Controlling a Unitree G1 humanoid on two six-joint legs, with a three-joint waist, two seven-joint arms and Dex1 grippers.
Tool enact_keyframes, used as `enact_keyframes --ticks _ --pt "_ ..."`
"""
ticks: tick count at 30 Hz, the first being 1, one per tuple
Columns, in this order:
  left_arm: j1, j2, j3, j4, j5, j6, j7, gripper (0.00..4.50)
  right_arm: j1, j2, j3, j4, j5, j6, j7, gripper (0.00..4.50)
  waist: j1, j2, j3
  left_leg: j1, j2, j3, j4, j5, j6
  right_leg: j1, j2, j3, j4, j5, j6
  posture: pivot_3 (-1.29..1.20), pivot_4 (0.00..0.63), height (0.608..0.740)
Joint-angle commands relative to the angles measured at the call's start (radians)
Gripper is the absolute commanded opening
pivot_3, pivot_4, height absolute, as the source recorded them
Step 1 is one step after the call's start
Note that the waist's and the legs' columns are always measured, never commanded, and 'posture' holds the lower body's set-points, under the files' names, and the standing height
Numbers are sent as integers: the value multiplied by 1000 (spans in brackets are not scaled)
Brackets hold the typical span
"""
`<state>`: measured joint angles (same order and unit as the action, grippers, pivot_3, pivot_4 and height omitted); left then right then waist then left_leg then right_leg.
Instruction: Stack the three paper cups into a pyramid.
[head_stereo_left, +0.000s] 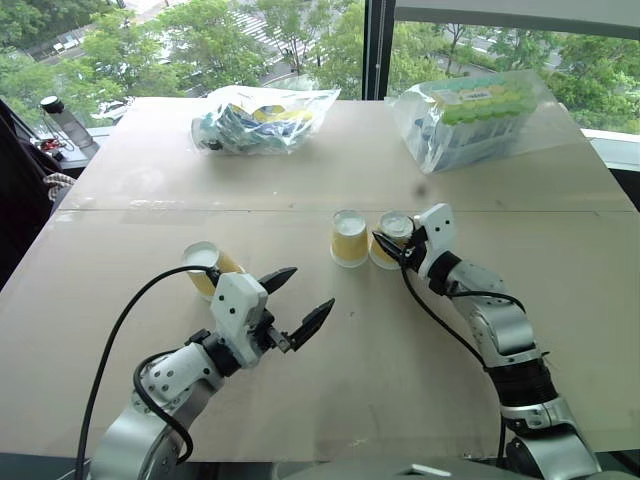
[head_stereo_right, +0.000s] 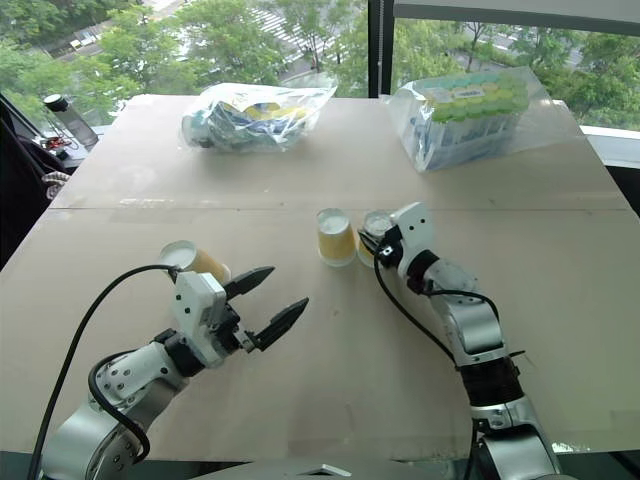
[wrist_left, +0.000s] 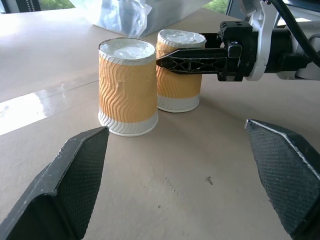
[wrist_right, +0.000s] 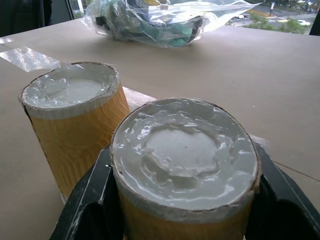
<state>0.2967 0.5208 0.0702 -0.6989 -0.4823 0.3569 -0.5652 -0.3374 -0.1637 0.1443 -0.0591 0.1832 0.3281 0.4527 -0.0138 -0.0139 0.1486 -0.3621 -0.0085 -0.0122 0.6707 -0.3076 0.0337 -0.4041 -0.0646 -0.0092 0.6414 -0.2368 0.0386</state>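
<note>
Right end effector (wrist_left: 167, 61) clamps one upturned cup (wrist_left: 179, 70) just beside another cup (wrist_left: 127, 86).

Third cup (head_stereo_left: 205, 262): lower part hidden behind left claw (head_stereo_left: 296, 303), at 9 o'clock of the pair.
Held cup (wrist_right: 184, 165): sides covered by right claw's fingers (wrist_right: 87, 200).
Bag contents (head_stereo_left: 262, 118): too small to tell.

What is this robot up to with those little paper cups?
It is building a pyramid from three yellow paper cups. The right gripper has its fingers closed around one upside-down cup, holding it right next to a second upside-down cup on the table. The third cup stands upside down behind the left gripper, whose fingers are wide open and hold nothing. No cup is on top yet.
</note>
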Motion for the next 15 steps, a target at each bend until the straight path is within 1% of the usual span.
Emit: enact_keyframes --ticks 1,2,4,10,15 --pt "-5 -2 8 -44 3 -24 1 4500 -2 -6 12 -9 -2 24 11 3111 0 0 0 0 0 0 0 0 0 0 0 0 0 0 0 0 150 740" --pt "-7 -3 6 -44 4 -23 2 4500 -1 -10 10 -9 -5 25 10 3515 0 0 0 0 0 0 0 0 0 0 0 0 0 0 0 0 150 740" --pt "-10 -5 3 -42 5 -23 3 4500 0 -17 5 -11 -6 27 11 4461 1 0 0 0 0 0 0 0 0 0 0 0 0 0 0 0 150 740" --pt "14 -18 6 -43 13 -38 5 4500 22 -59 -25 -57 9 41 27 4461 1 0 0 -1 0 0 0 0 0 -1 0 0 0 0 0 0 150 740" --pt "113 -71 -1 -91 29 -99 30 4500 109 -169 -53 -205 90 110 133 4461 3 0 1 -3 0 0 0 0 0 -2 -4 0 -1 0 0 0 150 740"
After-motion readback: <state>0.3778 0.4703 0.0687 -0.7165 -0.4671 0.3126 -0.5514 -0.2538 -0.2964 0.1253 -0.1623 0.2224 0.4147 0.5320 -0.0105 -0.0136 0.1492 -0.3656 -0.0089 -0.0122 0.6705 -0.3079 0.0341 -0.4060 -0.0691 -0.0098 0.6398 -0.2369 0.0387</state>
